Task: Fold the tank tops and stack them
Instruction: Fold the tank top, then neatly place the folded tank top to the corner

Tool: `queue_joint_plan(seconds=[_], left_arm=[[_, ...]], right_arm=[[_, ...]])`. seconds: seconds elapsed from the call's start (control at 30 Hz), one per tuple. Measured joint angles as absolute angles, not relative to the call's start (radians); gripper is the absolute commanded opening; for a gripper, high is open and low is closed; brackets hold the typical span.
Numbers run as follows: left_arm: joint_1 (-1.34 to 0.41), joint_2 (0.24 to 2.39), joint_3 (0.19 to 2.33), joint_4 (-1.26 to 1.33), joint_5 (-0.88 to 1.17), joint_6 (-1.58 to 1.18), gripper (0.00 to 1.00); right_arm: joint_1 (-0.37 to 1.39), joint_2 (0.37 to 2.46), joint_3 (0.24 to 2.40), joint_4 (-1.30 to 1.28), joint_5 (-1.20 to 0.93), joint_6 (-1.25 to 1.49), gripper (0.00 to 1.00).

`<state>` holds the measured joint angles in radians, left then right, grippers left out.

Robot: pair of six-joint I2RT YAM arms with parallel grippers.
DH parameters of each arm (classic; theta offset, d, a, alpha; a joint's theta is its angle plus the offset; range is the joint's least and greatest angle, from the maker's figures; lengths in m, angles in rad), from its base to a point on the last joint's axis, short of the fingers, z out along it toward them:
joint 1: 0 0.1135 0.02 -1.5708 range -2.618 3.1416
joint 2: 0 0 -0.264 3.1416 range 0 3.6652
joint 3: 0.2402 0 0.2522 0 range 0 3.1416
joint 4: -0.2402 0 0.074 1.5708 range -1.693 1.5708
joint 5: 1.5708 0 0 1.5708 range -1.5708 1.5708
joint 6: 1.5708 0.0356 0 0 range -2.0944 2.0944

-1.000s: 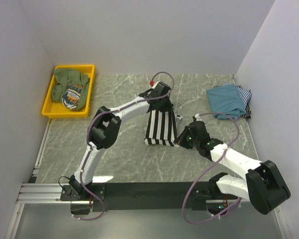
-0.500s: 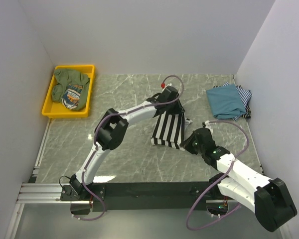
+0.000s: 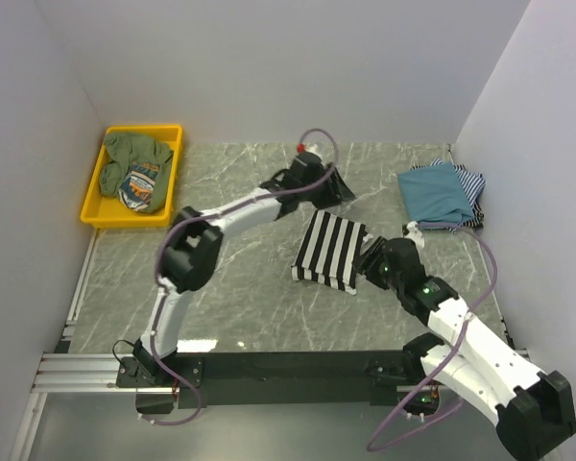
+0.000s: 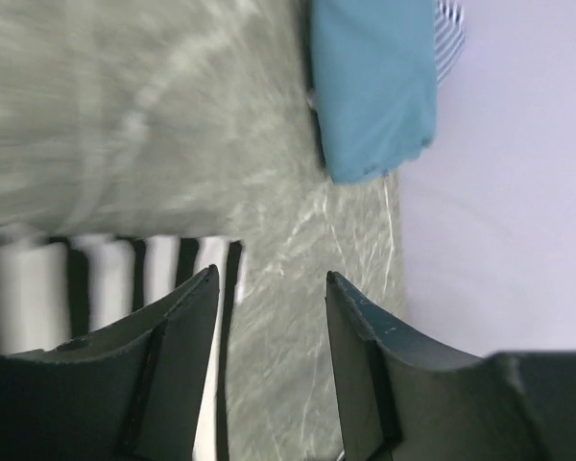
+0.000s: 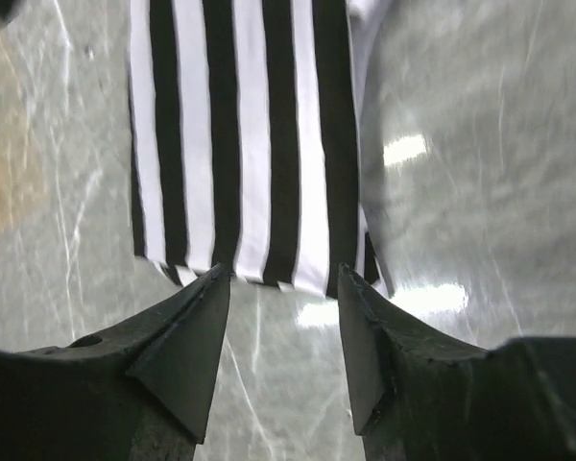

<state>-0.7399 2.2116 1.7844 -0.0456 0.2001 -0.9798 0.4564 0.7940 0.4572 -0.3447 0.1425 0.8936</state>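
Observation:
A black-and-white striped tank top point(image 3: 331, 252) lies folded flat in the middle of the table. My left gripper point(image 3: 341, 189) hovers just beyond its far edge, open and empty. In the left wrist view the stripes point(image 4: 96, 288) sit beside the left gripper point(image 4: 271, 277), with bare table between its jaws. My right gripper point(image 3: 370, 259) is at the fold's right edge, open with nothing in it. The right wrist view has the striped top point(image 5: 240, 134) just ahead of the right gripper point(image 5: 282, 274). A teal-blue tank top point(image 3: 437, 192) point(image 4: 374, 86) rests on a thin-striped one point(image 3: 472, 187) at the far right.
A yellow tray point(image 3: 94, 197) at the far left holds crumpled green clothes point(image 3: 134, 163). White walls close in the table on the left, back and right. The stack at the far right lies close to the right wall.
Both grippers opened and let go of the striped top, which moved right and now lies flat. The left gripper drew away toward the back; the right one backed off to the right.

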Motion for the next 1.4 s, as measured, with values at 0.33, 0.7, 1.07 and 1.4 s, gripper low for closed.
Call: queue_joint_plan(seconds=[0.33, 0.7, 1.07, 1.4], left_arm=[[-0.51, 1.835, 1.473, -0.128, 0.077, -0.965, 0.49], [-0.49, 1.943, 1.343, -0.108, 0.2, -0.903, 0.5], [-0.492, 1.958, 1.185, -0.027, 0.28, -0.909, 0.5], [-0.474, 1.765, 1.02, -0.047, 0.132, -0.973, 0.5]], right_arm=[[0.337, 1.188, 0.609, -0.28, 0.157, 0.736, 0.55], [0.326, 1.35, 0.655, -0.186, 0.11, 0.682, 0.5], [0.332, 1.539, 0.737, -0.126, 0.039, 0.682, 0.47], [0.481, 1.692, 0.938, -0.124, -0.005, 0.683, 0.45]])
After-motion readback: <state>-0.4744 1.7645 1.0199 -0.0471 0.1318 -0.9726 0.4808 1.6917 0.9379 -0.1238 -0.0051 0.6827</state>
